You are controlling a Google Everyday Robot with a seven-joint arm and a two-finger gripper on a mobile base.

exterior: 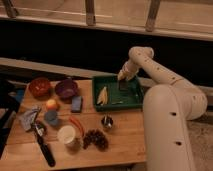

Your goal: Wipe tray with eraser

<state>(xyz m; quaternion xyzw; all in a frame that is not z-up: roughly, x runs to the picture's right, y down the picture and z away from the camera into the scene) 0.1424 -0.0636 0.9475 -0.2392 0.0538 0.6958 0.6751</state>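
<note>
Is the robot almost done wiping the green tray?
Done: the gripper is shut on the eraser, up over the tray. In hand: the eraser is above the floor near the back right corner. Left: probably the rest of the floor, where a yellowish thing lies at the left.
</note>
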